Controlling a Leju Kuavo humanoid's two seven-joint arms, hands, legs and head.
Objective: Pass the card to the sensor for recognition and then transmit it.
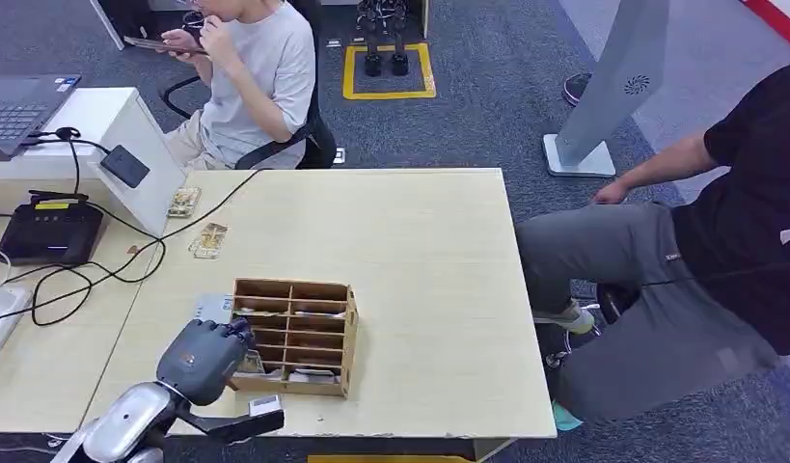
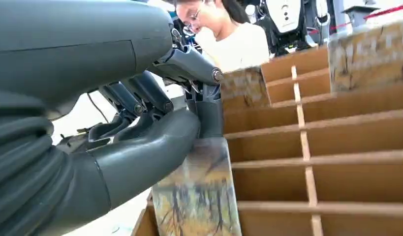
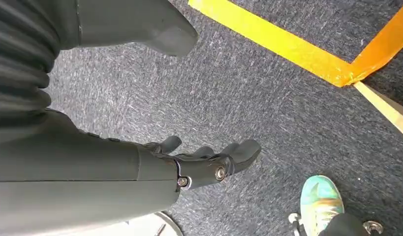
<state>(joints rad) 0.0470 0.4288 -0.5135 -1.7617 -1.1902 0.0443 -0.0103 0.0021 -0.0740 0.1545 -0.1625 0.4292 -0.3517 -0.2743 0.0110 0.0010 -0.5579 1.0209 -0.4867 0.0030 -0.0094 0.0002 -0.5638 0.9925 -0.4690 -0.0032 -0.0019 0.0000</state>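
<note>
Head: left hand (image 1: 205, 355) at organizer (image 1: 296, 336) | wrist: pinches card (image 2: 199, 194)

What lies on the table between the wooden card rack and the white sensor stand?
In the head view, two cards and a black cable lie between the wooden card rack and the white sensor stand.

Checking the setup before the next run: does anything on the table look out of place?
Two cards lie loose and askew on the table near the sensor stand, outside the wooden organizer. Nothing looks spilled or damaged.
</note>
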